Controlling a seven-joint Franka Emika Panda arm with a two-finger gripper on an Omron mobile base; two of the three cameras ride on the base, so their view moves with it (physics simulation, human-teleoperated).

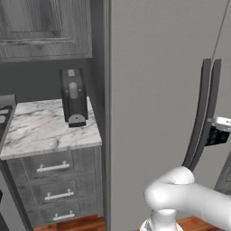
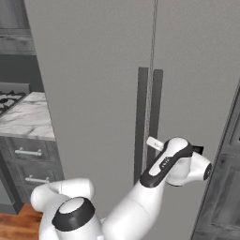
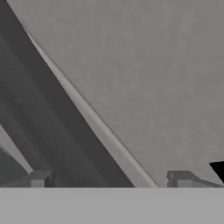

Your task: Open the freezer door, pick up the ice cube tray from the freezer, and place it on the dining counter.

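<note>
While freezer [image 1: 153, 113] fills centre of left base view, both doors shut, two dark bar handles [image 1: 204, 113] side by side at right. Gripper [image 3: 109, 181] at handles, fingertips [image 3: 40, 178] spread apart, dark handle bar running diagonally between them, not clamped. Freezer door [image 2: 197, 93] right of seam. Coffee machine [image 1: 73, 97] on marble worktop [image 1: 40, 128], left.

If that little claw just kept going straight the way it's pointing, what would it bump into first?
Most likely the dark bar handle on the freezer door. The gripper faces the closed door, its two fingertips astride the handle. Depth is unclear, but nothing else lies between.
</note>
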